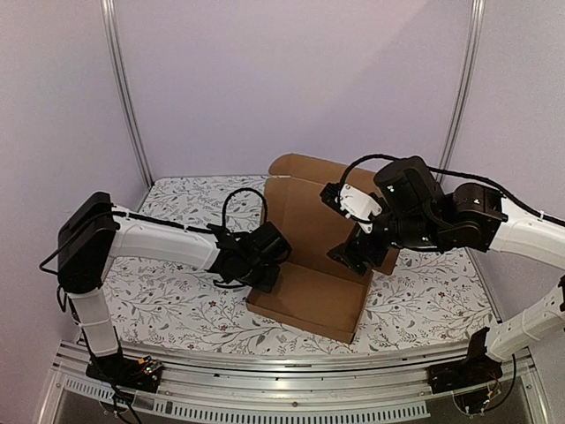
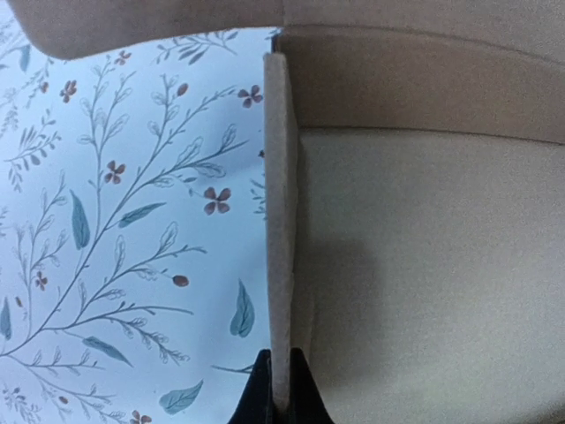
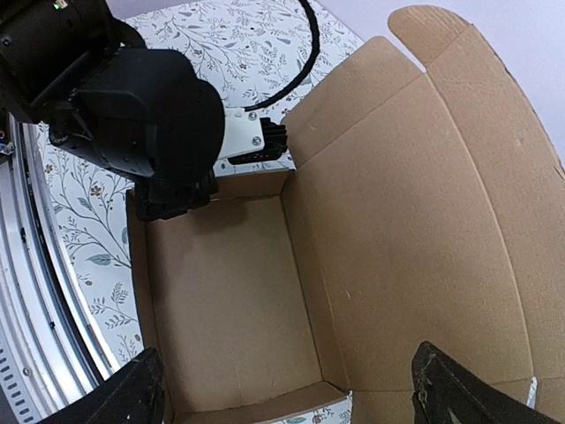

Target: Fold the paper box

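Paper box [image 1: 311, 299] in the middle of the table, one gripper biting on it, one hanging open!
The flowered tablecloth [image 1: 168, 296] is carrying the box, with the tray lying toward the front and the lid panel rising behind it. The left gripper [image 2: 281, 402] is squeezing tight on the tray's left side wall, the thin cardboard edge caught between its fingertips. The right gripper [image 3: 287, 389] is hovering above the tray's right side with its jaws spread wide, gripping nothing.

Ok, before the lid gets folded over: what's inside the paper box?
Only bare cardboard floor shows inside the paper box. The left gripper, pinching one side wall, covers the corner beneath it.
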Action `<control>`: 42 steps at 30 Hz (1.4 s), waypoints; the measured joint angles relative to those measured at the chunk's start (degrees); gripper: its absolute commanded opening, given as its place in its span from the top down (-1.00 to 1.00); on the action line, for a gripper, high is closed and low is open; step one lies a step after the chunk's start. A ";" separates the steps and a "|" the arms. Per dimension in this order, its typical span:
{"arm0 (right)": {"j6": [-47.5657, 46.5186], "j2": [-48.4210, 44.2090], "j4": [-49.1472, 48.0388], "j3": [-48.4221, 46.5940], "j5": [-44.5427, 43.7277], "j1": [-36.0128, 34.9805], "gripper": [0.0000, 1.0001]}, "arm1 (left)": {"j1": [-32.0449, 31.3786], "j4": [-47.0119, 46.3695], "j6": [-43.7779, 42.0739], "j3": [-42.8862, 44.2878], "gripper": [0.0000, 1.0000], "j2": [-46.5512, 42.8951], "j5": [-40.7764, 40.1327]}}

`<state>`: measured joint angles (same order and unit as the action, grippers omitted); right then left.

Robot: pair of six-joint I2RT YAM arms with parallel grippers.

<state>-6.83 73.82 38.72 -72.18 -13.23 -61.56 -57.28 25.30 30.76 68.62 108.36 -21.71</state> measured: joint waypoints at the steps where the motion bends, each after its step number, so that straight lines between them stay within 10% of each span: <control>1: 0.57 0.11 -0.20 -0.09 -0.26 0.31 -0.98 | -0.02 -0.59 1.57 -1.49 1.00 -1.05 -0.61; 25: 14.43 -3.23 -5.73 4.02 -2.64 19.78 -0.85 | -0.48 -1.09 15.21 -7.04 1.00 -4.87 -5.81; 42: 15.72 3.13 -11.91 5.20 15.85 30.25 -0.08 | -0.48 -1.03 15.21 -7.04 1.00 -4.87 -5.66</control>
<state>8.88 76.95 26.81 -66.98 2.61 -31.31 -57.76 24.27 45.98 61.58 103.48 -27.38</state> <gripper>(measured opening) 0.595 0.017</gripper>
